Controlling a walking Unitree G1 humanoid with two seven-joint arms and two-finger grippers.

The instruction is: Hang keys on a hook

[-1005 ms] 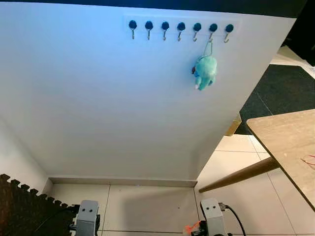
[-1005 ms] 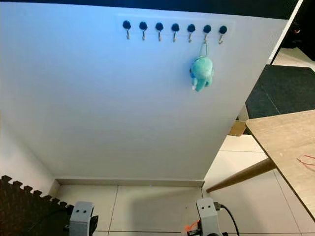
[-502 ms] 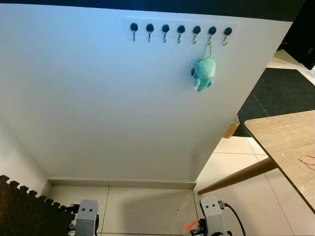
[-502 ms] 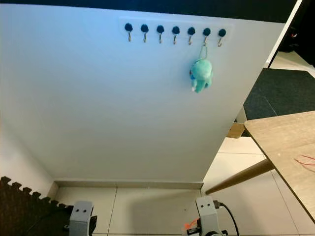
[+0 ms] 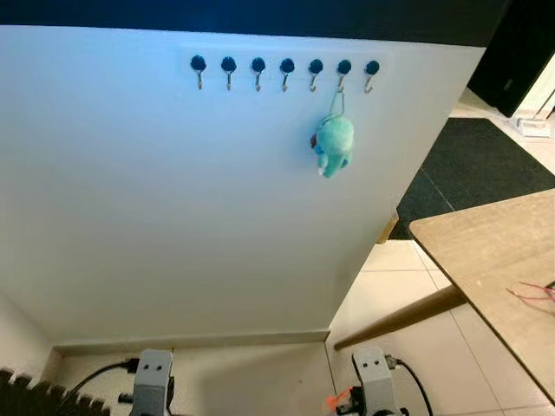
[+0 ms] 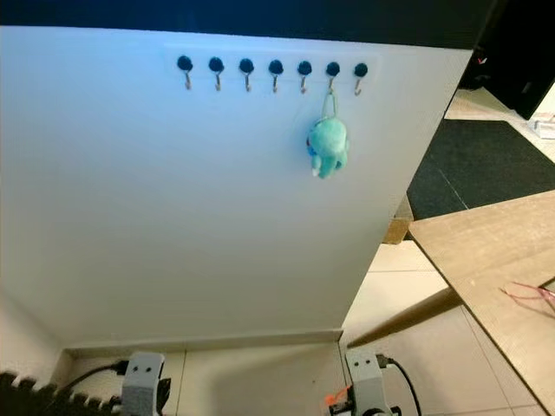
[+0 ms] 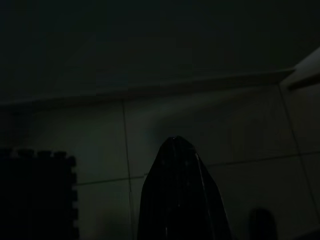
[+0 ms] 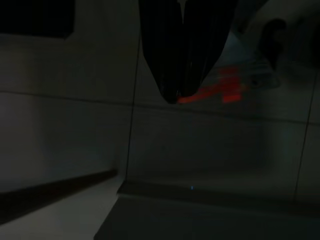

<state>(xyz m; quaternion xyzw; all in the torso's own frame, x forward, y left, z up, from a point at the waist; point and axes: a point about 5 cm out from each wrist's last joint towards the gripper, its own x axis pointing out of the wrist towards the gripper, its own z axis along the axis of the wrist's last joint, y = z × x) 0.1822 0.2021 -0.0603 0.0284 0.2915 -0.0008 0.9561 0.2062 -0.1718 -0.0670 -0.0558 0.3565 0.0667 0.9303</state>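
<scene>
White wall panel (image 5: 173,199) ahead, wooden bench (image 5: 494,269) off to the right, tiled floor (image 5: 399,286) below. Row of seven hooks (image 5: 284,71) near the panel's top; teal plush keychain (image 5: 332,145) hangs by its loop from the second hook from the right. Judged light, soft body, small stiff loop: hold near the loop. Left gripper (image 7: 181,150) hangs low, jaws pressed together, empty. Right gripper (image 8: 180,95) also low, jaws look closed, something orange (image 8: 220,90) beside the tip; whether it's held, can't tell.

Two silver-grey wrist blocks with paired dark screws, black cables, glossy black fingers (image 7: 180,190).
</scene>
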